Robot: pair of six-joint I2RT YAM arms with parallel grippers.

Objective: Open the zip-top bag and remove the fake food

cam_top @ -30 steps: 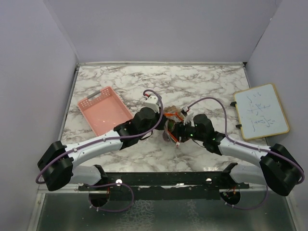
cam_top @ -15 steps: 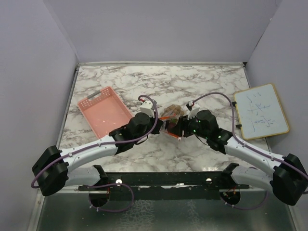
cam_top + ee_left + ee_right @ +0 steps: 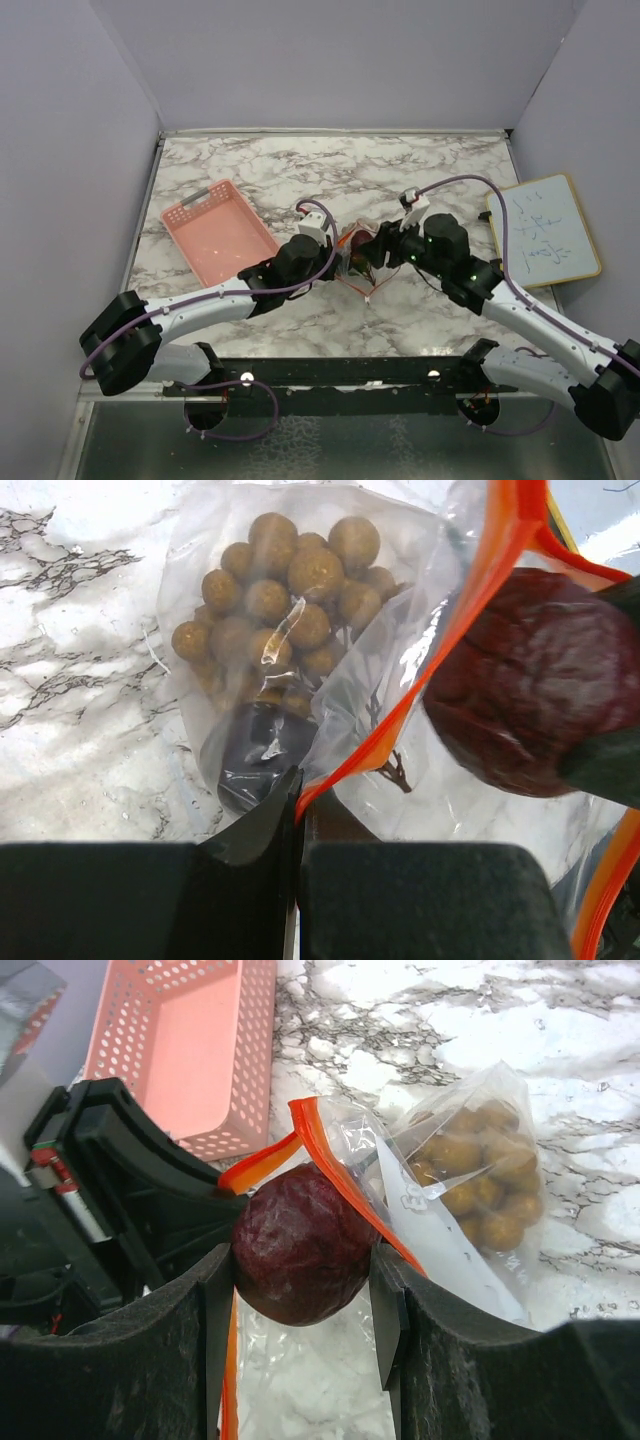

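The zip-top bag [image 3: 400,680] lies mid-table, clear and crinkly, its orange-red zip strip [image 3: 445,650] pulled apart. My left gripper [image 3: 298,792] is shut on that strip at the bag's near edge. Inside the bag, toward its closed end, is the golden-brown grape bunch [image 3: 290,590], also visible from the right wrist [image 3: 480,1185]. My right gripper [image 3: 300,1265] is shut on the dark maroon fruit [image 3: 298,1243], held at the bag's mouth between the two strip halves. From above, both grippers meet over the bag [image 3: 357,268].
A pink plastic basket [image 3: 215,228] sits at the left of the marble table, just beyond my left arm. A small whiteboard [image 3: 542,232] lies at the right edge. Grey walls enclose the table on three sides.
My right gripper has drawn back and up to the right with the maroon fruit in it. The bag's mouth has spread wider. The left gripper keeps its hold on the strip.
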